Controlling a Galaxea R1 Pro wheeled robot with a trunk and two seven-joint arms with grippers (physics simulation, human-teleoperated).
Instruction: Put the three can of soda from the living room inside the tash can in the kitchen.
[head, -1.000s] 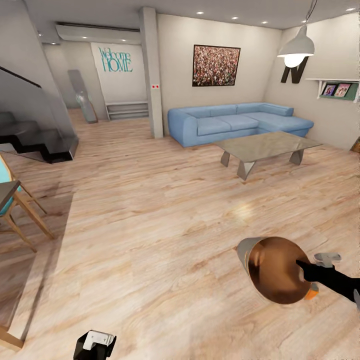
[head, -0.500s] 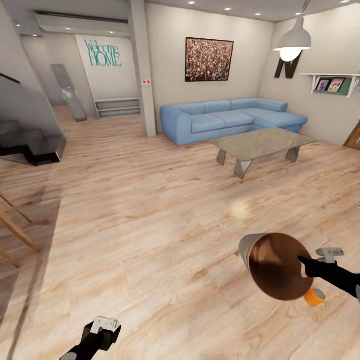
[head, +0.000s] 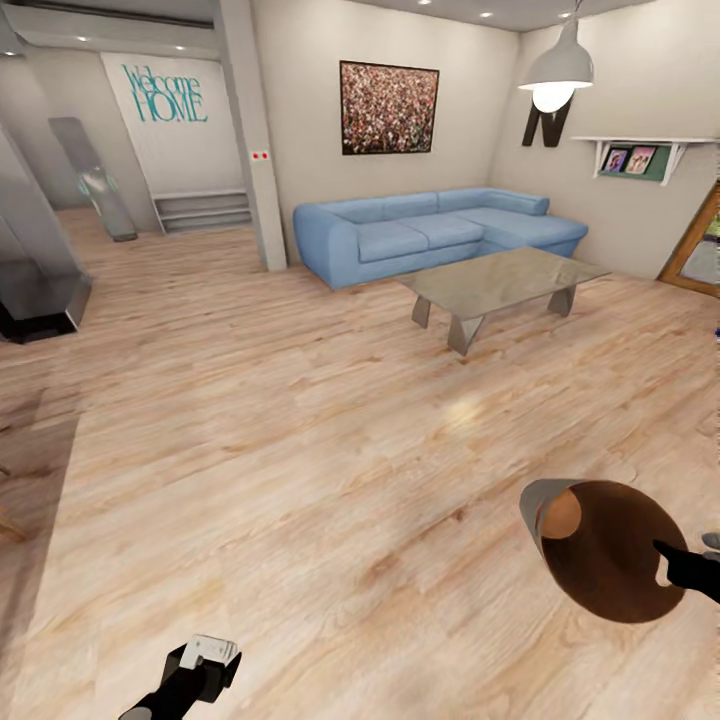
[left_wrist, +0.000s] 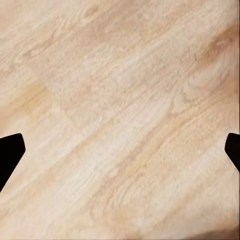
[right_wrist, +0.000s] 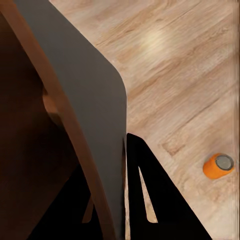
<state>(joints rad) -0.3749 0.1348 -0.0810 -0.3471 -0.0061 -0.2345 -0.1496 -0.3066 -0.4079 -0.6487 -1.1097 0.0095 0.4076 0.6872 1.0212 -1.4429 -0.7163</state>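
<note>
Compared with half a second back, the whole head view is swinging around, so the blue sofa (head: 430, 235) and the low grey table (head: 500, 285) are sliding toward 9 o'clock, and a wood-framed door (head: 695, 245) is coming into sight at 3 o'clock; that's the camera turning, not the furniture. What really is changing: the trash can (head: 600, 550) is sitting lower and further toward 4 o'clock than before, its mouth is tipping more toward the camera, and the orange can that was showing just under its rim isn't visible in the head view anymore. The right gripper (head: 690, 570) is clamping the bin's rim, with the wall pinched between its fingers (right_wrist: 145, 195) in the right wrist view, grey outside and glossy copper-brown inside. Something rounded and orange-brown (head: 560, 515) is sitting inside the bin near 10 o'clock; can't tell if it's a can or a reflection. One orange soda can (right_wrist: 218, 165) is lying on the wood floor (head: 300, 450) in the right wrist view, well apart from the bin. The left gripper (head: 200, 665) is hanging at 7 o'clock, spread wide over bare floor, holding nothing.
</note>
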